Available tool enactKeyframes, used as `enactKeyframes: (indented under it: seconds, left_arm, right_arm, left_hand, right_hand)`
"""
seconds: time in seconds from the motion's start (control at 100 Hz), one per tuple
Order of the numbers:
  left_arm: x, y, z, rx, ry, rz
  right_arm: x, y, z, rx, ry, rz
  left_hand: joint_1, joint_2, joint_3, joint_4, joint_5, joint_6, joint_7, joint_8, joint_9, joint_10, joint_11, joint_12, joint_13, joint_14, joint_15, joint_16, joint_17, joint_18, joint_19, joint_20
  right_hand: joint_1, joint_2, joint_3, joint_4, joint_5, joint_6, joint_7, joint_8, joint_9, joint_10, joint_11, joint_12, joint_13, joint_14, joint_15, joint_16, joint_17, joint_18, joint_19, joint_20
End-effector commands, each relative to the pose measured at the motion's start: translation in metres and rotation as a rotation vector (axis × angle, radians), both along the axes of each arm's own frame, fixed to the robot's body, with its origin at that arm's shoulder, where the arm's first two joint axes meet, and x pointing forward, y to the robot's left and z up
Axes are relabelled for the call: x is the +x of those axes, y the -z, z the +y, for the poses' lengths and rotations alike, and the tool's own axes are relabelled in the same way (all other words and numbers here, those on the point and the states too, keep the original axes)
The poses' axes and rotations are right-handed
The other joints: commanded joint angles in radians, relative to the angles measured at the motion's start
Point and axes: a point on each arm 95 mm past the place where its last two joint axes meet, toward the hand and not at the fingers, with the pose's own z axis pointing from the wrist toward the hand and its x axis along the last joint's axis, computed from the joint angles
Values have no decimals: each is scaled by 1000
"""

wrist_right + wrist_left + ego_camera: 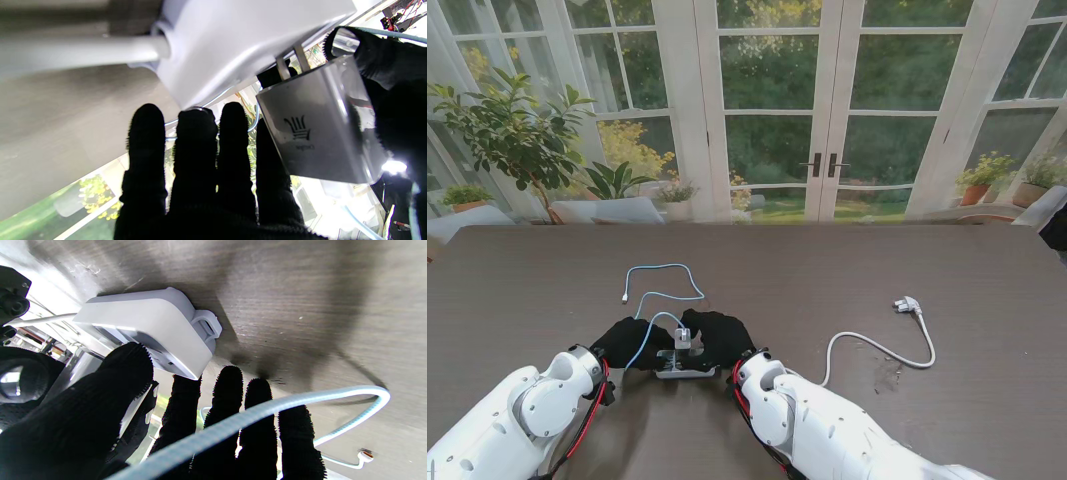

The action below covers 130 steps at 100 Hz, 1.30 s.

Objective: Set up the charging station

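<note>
Nearest me, the power strip (pixel 684 369) lies between both gloved hands. The right hand (pixel 720 338) pinches the silver charger (pixel 320 130), prongs partly seated; the left hand (pixel 632 341), fingers spread, steadies the strip. Press straight down, squarely. Farther off trails the blue cable (pixel 665 282)

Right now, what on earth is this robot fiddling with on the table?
Both gloved hands meet over a white power strip near the table's front edge. The left hand rests at one end of it with a pale blue charging cable draped across its fingers. A silver charger block has its prongs at the strip's socket, not fully pushed in, with the right hand beside it. The strip's own plug lies loose on the table to the right.
</note>
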Motion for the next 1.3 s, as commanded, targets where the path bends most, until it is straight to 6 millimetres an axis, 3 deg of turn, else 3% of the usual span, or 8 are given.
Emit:
enactKeyframes:
  seconds: [0.0, 0.53, 0.7, 1.24, 1.29]
  left_arm:
    - [-7, 12, 0, 13, 8, 46]
    - [-6, 13, -1, 11, 10, 49]
    - [-6, 14, -1, 11, 10, 50]
    - [-5, 15, 1, 10, 7, 52]
    - [-5, 15, 1, 10, 7, 51]
  right_arm:
    - [-5, 7, 1, -3, -8, 19]
    - [-2, 3, 0, 62, 10, 15]
    - [-1, 1, 1, 73, 10, 15]
    - [-2, -1, 4, 125, 2, -10]
    - [-2, -1, 3, 125, 0, -12]
  left_hand:
    - [-14, 3, -14, 22, 15, 7, 0, 9, 23, 9, 7, 16, 36, 25, 24, -4, -6, -8, 33, 14]
    - [-15, 2, -12, 22, 17, 7, 1, 9, 25, 8, 9, 20, 36, 26, 29, -2, -4, -9, 36, 13]
    - [-16, 2, -13, 21, 17, 6, 1, 9, 26, 8, 9, 21, 38, 26, 30, -2, -4, -9, 36, 13]
    - [-16, 13, -20, 22, 17, 6, 0, 9, 26, 9, 7, 20, 37, 26, 29, -2, -5, -10, 36, 12]
    - [-15, 14, -20, 22, 14, 6, -1, 8, 26, 8, 7, 20, 37, 26, 29, -2, -5, -10, 36, 12]
  right_hand:
    - [-58, 15, -15, -11, -24, 1, -176, 18, -36, -19, 15, -8, -17, 74, -24, -1059, -11, 20, -24, 19]
    - [-116, 227, -88, 1, 11, -55, -148, 32, -49, -6, 17, -11, -38, 104, -10, -1058, -27, 55, -39, 41]
    - [-113, 245, -100, 6, 23, -60, -143, 35, -41, -3, 19, -11, -33, 106, -3, -1057, -23, 58, -35, 48]
    - [0, 444, -65, 57, 239, -113, -58, 72, 128, -8, 47, 17, 54, 95, 9, -1060, 26, 63, 2, 55]
    - [17, 447, -57, 15, 247, -122, -35, -8, 148, -10, 37, 38, 66, 91, 8, -1057, 32, 60, 11, 44]
